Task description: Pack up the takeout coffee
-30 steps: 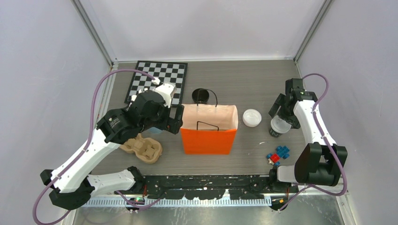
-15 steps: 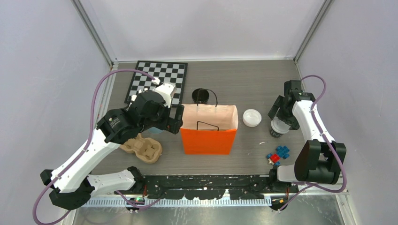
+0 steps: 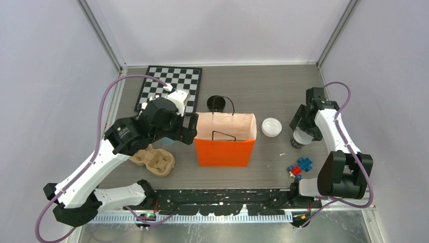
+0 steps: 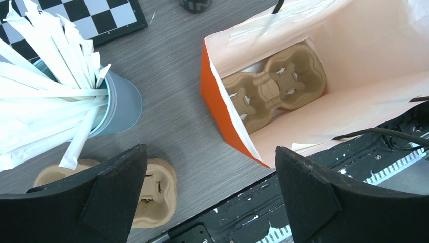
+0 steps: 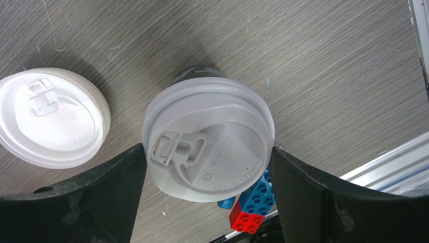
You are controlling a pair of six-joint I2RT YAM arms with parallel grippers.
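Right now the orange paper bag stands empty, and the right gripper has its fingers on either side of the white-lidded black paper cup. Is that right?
Not quite. The orange paper bag is not empty: the left wrist view shows a brown moulded-pulp cup carrier lying on its bottom. The rest holds: the right gripper has its fingers on either side of the white-lidded black paper cup.

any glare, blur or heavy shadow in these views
Right wrist: lid sharp, its embossing readable, pincer fingers dark with little detail. Left wrist: white sticks nearly washed out, carrier in the bag crisp. Top external: even light, soft shadows, no glare.
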